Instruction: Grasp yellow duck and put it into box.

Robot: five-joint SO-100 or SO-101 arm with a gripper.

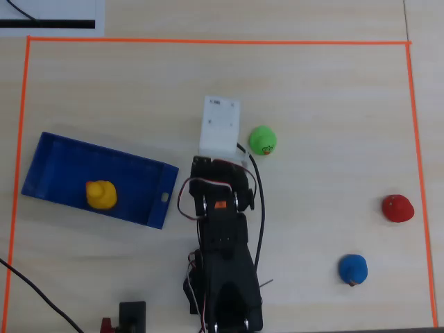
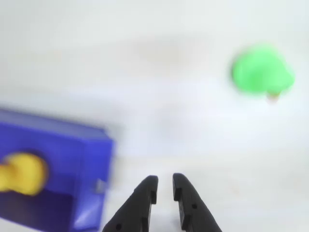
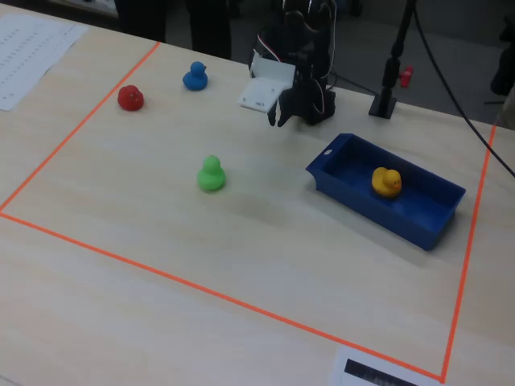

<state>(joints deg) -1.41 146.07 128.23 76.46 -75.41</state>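
Note:
The yellow duck (image 1: 101,194) sits upright inside the dark-blue box (image 1: 62,166), near its middle. In the fixed view the yellow duck (image 3: 386,182) rests on the floor of the box (image 3: 426,213). In the wrist view the duck (image 2: 21,174) and the box (image 2: 87,159) are blurred at the lower left. My gripper (image 2: 164,181) hangs above bare table to the right of the box's end with the hole. Its jaws stand a narrow gap apart with nothing between them. It also shows in the fixed view (image 3: 278,119), at the end of the outstretched arm.
A green duck (image 1: 263,140) stands just right of the arm's white wrist block (image 1: 220,126). A red duck (image 1: 397,208) and a blue duck (image 1: 352,268) stand at the right. Orange tape (image 1: 208,41) frames the work area.

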